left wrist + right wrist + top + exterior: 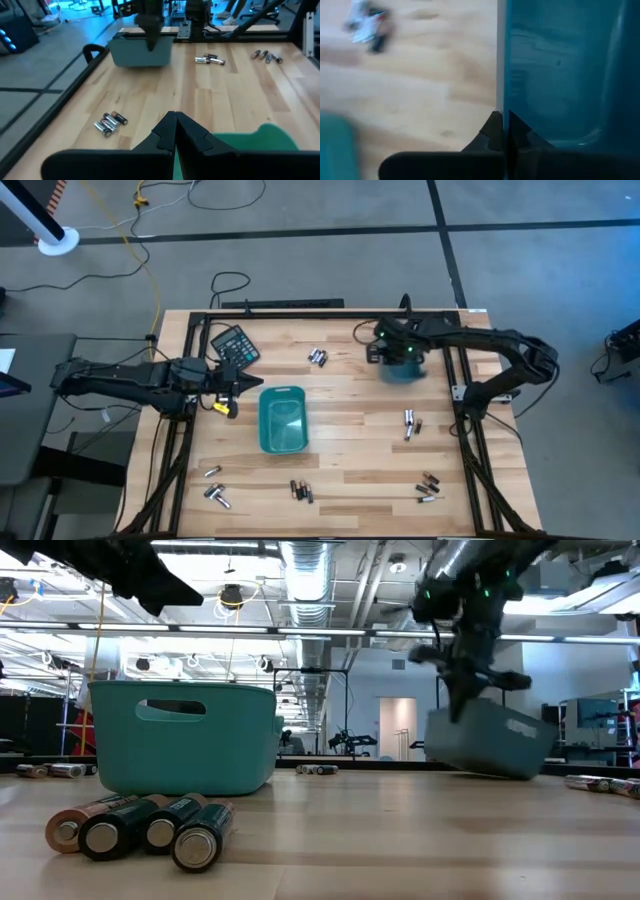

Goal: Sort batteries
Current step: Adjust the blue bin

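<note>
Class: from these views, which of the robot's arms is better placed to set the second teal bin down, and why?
Right. The right gripper is shut on the wall of the tilted bin, which looks part lifted off the table. The left gripper is shut, empty, beside the other bin.

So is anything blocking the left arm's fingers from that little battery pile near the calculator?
Nothing visible does. The left gripper, shut and empty, hovers beside the teal bin; only bare wood lies between it and those batteries. The calculator sits off to the side.

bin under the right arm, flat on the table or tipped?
Tipped. In the low view the right gripper is shut on the rim of the bin, which hangs slanted, one bottom corner raised off the table.
</note>
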Robot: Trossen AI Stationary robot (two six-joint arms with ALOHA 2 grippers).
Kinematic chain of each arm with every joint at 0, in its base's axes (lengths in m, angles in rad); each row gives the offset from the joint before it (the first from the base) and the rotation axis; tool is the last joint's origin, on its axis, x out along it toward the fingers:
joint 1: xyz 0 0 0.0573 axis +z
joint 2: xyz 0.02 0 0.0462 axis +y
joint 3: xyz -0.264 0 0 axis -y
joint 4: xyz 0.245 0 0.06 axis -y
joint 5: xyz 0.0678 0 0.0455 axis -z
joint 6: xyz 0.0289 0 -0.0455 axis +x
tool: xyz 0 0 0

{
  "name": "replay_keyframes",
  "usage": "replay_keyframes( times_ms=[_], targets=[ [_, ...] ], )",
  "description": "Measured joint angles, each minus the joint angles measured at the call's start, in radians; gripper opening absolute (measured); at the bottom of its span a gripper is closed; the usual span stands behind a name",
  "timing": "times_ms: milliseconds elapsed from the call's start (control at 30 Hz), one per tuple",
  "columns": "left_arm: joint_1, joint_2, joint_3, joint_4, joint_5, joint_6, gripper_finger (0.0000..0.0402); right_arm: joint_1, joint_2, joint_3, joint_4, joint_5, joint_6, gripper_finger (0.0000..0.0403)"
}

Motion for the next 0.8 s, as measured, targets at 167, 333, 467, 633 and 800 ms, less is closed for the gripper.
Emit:
replay_keyframes(
  times_ms=[167, 333, 467, 633, 800],
  targets=[
    [0.058, -0.023, 0.0, -0.019, -0.014, 0.081, 0.0004, 0.188, 0.046, 0.072, -0.002, 0.003, 0.195, 0.0002],
    [0.156, -0.035, 0.0, -0.046, -0.008, 0.092, 0.0004, 0.376, 0.155, 0.165, -0.006, 0.009, 0.385, 0.0001],
    [0.231, -0.025, 0.0, -0.057, 0.074, 0.131, 0.0004, 0.49, 0.266, 0.291, -0.033, 0.016, 0.511, 0.0001],
    [0.278, 0.011, 0.0, -0.058, 0.142, 0.156, 0.0004, 0.559, 0.426, 0.488, -0.142, 0.032, 0.599, 0.0],
    [0.285, 0.039, 0.0, -0.059, 0.147, 0.157, 0.0004, 0.565, 0.58, 0.683, -0.187, 0.033, 0.598, 0.0]
  ],
)
